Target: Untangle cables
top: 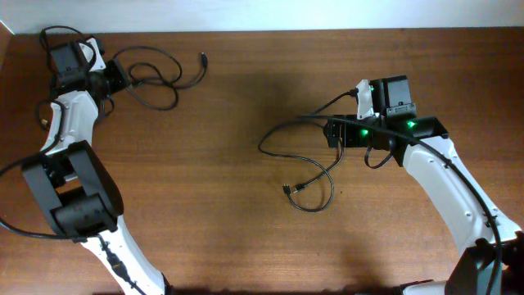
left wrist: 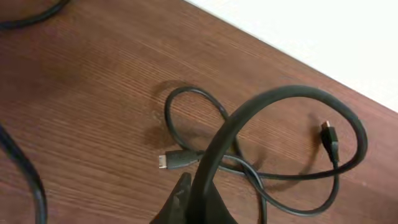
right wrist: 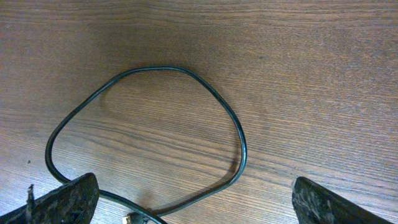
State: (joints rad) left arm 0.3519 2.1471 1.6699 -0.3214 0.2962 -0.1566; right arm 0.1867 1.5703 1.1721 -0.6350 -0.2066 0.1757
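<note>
One thin black cable (top: 155, 78) lies in loops at the table's far left, with a plug end (top: 203, 59) toward the middle. My left gripper (top: 115, 79) is shut on it. In the left wrist view the shut fingers (left wrist: 199, 199) pinch a strand that arches up, and the rest of the cable (left wrist: 273, 177) lies looped with two plug ends (left wrist: 168, 163) (left wrist: 328, 134). Another black cable (top: 282, 156) curls at the centre right with a plug (top: 286, 188). My right gripper (top: 332, 133) is open above it. Its loop (right wrist: 239, 143) lies between the spread fingers (right wrist: 193, 205), untouched.
The wooden table's far edge (top: 270, 33) meets a white wall. The thicker arm wires run along both arms, with a small loop (top: 377, 160) by the right wrist. Bare wood (top: 221, 246) fills the front and middle.
</note>
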